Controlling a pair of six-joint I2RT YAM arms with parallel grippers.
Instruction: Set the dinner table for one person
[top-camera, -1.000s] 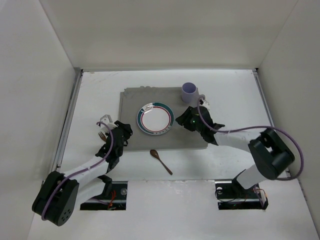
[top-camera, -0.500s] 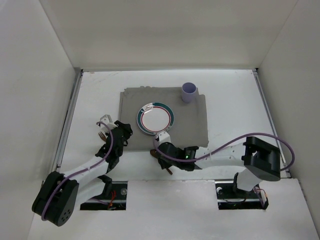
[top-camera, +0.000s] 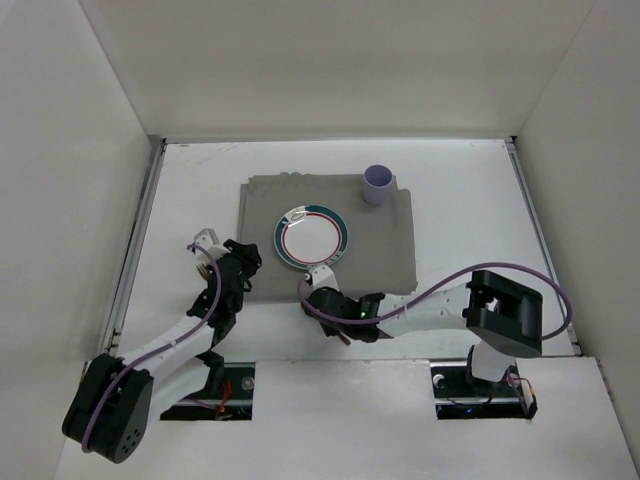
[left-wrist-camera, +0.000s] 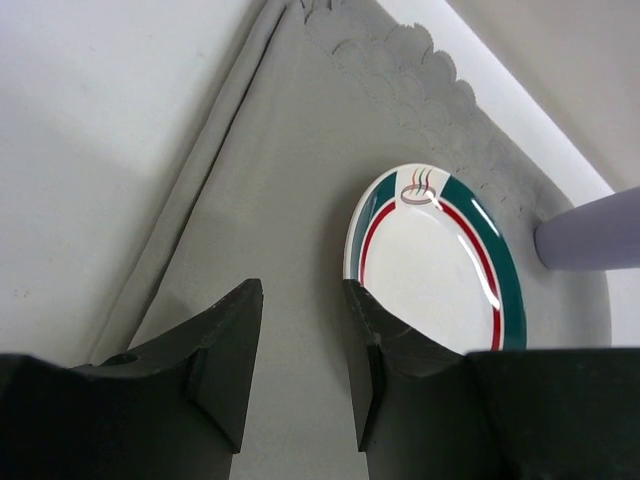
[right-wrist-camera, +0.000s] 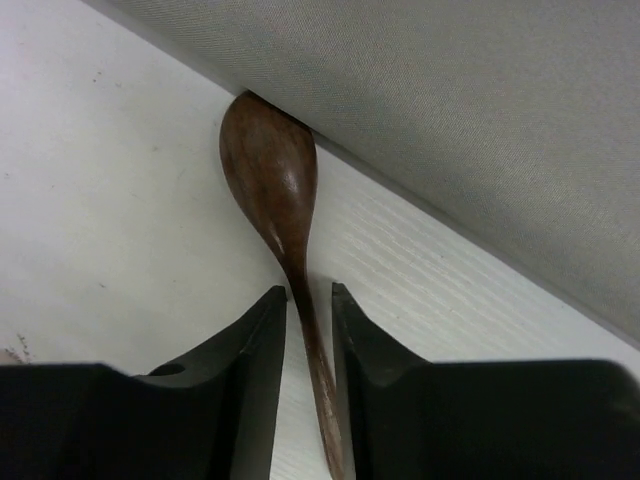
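A brown wooden spoon lies on the white dinner table, its bowl touching the near edge of the grey placemat. My right gripper is low over it. Its jaws stand close on either side of the thin handle, with a sliver of table still showing beside the handle. In the top view this gripper covers most of the spoon. My left gripper hovers open and empty over the placemat's left part, next to the plate; from above, the left gripper sits at the mat's left edge.
The white plate with green and red rings sits in the middle of the placemat. A lilac cup stands upright at the mat's far right corner. White walls enclose the table on three sides.
My right arm swung from beside the cup down to the spoon at the mat's near edge, and its jaws narrowed around the handle. The left arm shifted slightly to the left.
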